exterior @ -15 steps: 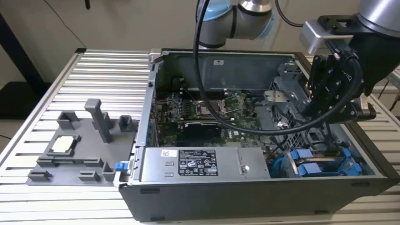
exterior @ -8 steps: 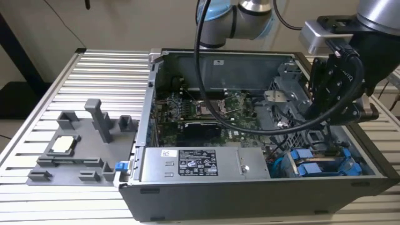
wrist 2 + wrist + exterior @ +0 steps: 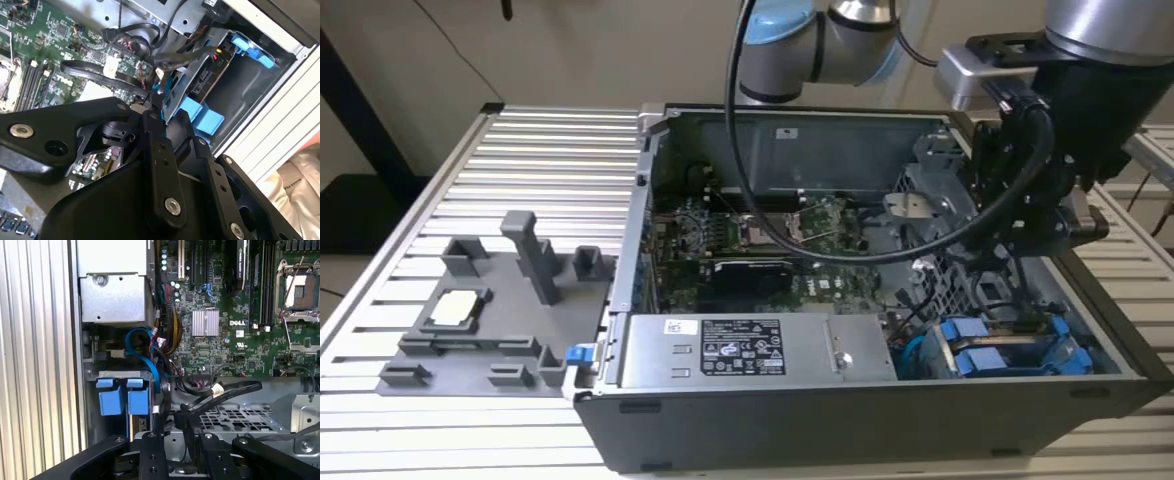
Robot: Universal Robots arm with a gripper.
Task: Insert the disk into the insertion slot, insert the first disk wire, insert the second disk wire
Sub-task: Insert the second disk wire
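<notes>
Resting on a ribbed metal tabletop, the open computer case is entered by the gripper; its grip cannot be told.

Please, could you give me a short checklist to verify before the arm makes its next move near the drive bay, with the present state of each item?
1. The disk sits inside the insertion slot: ok.
2. The tool is close beside the disk, inside the case: ok.
3. The disk wires are plugged in: cannot tell.
4. The path is free of loose cables: not ok, the black cable with a white connector lies loose near the tool.
5. The case is open on top: ok.
</notes>
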